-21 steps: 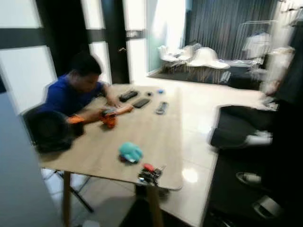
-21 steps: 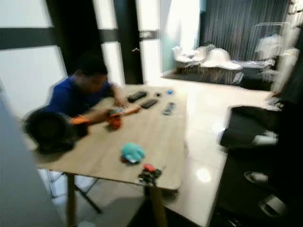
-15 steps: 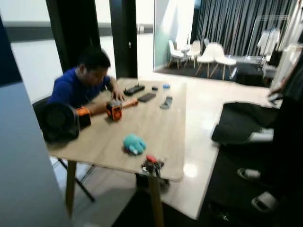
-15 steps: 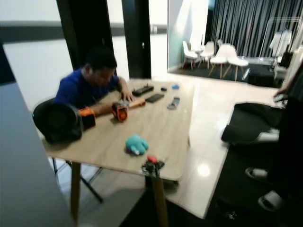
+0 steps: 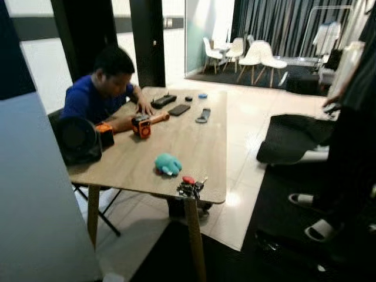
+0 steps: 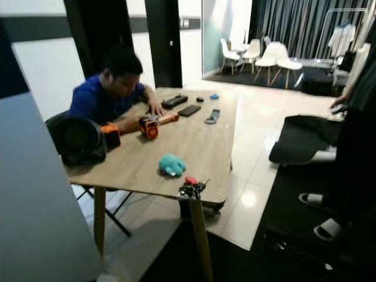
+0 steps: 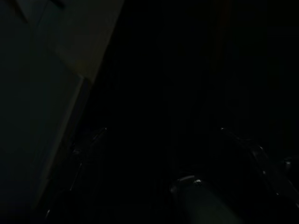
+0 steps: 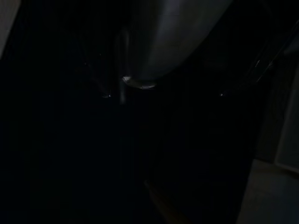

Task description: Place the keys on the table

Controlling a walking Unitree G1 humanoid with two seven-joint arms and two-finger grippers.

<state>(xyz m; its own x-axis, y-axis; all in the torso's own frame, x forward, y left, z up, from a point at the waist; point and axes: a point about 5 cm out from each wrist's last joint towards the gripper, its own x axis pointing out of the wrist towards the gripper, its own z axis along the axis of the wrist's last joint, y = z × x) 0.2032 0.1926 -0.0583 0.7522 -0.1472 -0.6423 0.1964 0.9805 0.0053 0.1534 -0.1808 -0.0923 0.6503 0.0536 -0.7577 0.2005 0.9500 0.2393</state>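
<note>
The keys (image 5: 189,187), a dark bunch with a red tag, lie on the near right corner of the light wooden table (image 5: 191,147), right over a table leg. The table stands a few steps ahead of me. Both arms hang in shade. The left wrist view is very dark, with only faint glints of my left gripper (image 7: 163,140). The right wrist view is just as dark around my right gripper (image 8: 163,93).
A person in a blue shirt (image 5: 97,97) sits at the table's left side. On the table lie a teal soft toy (image 5: 167,164), an orange tool (image 5: 140,125), a black round device (image 5: 77,140) and remotes (image 5: 179,109). A grey panel (image 5: 35,194) is close on my left. A standing person (image 5: 352,117) and slippers (image 5: 320,229) are at the right.
The whole picture has shifted and sharpened, so the camera moved. The keys and the other things on the table lie where they were.
</note>
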